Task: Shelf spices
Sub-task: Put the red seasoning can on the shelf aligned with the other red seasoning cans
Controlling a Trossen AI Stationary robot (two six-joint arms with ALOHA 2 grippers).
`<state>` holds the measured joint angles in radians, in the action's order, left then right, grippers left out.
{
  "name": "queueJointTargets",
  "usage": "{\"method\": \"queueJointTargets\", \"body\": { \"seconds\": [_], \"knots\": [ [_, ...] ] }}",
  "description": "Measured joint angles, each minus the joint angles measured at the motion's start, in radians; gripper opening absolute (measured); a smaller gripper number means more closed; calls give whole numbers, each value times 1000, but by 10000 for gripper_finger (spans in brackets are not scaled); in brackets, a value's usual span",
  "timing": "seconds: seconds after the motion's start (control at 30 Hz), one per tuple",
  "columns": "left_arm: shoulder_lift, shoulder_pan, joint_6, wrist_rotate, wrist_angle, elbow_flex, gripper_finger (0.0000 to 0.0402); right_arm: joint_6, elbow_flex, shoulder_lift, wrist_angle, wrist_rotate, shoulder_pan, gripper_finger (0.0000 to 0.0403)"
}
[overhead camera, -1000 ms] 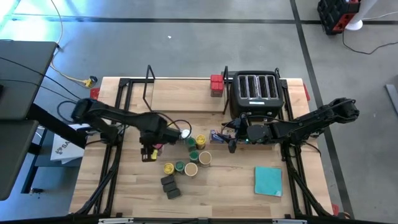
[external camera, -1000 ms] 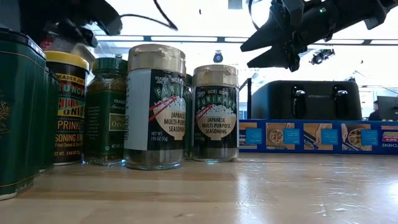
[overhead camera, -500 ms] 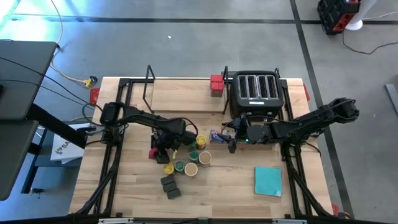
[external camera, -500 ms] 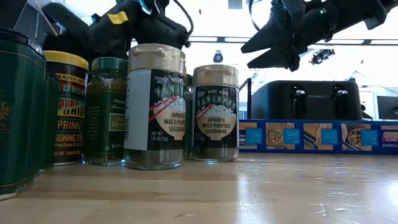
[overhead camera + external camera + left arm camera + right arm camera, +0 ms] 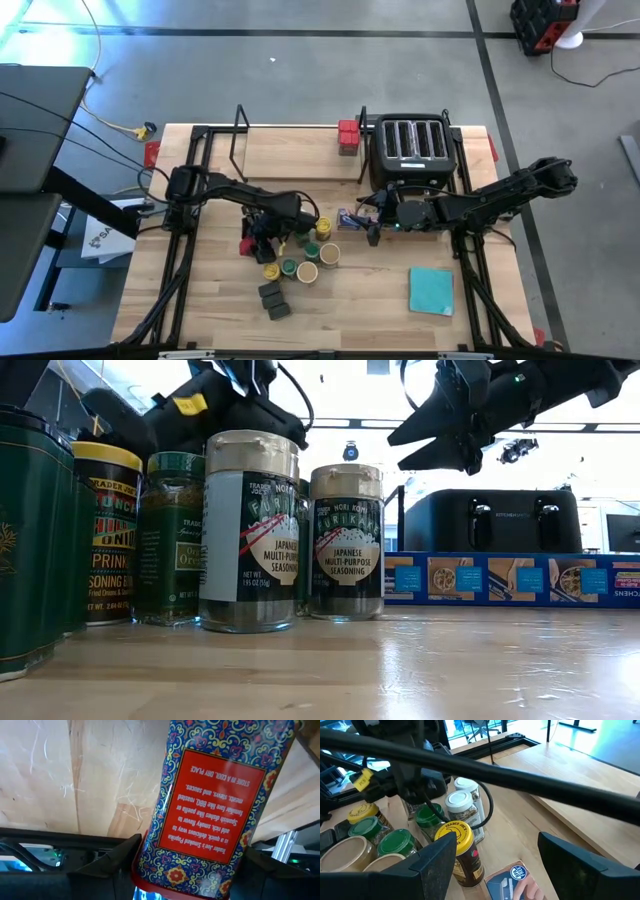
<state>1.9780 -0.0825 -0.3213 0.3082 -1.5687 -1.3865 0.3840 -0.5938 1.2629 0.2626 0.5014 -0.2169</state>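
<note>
A cluster of spice jars [image 5: 302, 256] with yellow, green, white and tan lids stands mid-table, with three dark grey blocks [image 5: 272, 298] nearer the front. My left gripper [image 5: 255, 238] reaches down at the cluster's left side, shut on a red patterned tin [image 5: 205, 805]. My right gripper [image 5: 505, 870] hovers open above the table just right of the jars, nothing between its fingers. The shelf [image 5: 290, 150] stands at the far edge, with red tins [image 5: 347, 136] at its right end. My left gripper has the red tin between its two fingers [image 5: 122, 857], one on each long side [image 5: 145, 850] at the end nearest the wrist. The fingers slant down from above and lie along the tin. Whether the tin's far end rests on the table, I cannot tell.
A black toaster [image 5: 412, 148] stands at the far right beside the shelf, with a long blue box [image 5: 350, 218] in front of it. A teal pad [image 5: 431, 290] lies at the near right. Black frame rails [image 5: 190, 200] run along both table sides.
My left gripper has come down toward the table and a little toward the right edge, tipping steeper, and now sits low against the left side of the jar cluster with the red tin at its fingers.
</note>
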Motion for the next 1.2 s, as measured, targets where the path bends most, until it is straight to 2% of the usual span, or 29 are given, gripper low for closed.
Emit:
{"method": "queueJointTargets", "body": {
  "seconds": [0.13,0.27,0.43,0.63,0.73,0.97,1.2],
  "knots": [
    [-49,-23,-23,1,-2,0,223,-1,0,0,0,0,0,275],
    [-106,-64,-130,35,-4,-1,223,-12,0,0,0,0,0,275],
    [-132,-148,-294,149,-3,1,224,-44,0,0,0,0,0,275],
    [-130,-259,-423,371,-3,103,224,-116,0,0,24,1,0,275],
    [-130,-291,-454,444,-3,145,225,-161,0,0,40,1,0,275],
    [-128,-296,-497,474,29,258,225,-207,0,0,47,0,0,275],
    [-123,-253,-454,425,91,334,237,-214,0,0,47,-13,0,275]
  ]
}}
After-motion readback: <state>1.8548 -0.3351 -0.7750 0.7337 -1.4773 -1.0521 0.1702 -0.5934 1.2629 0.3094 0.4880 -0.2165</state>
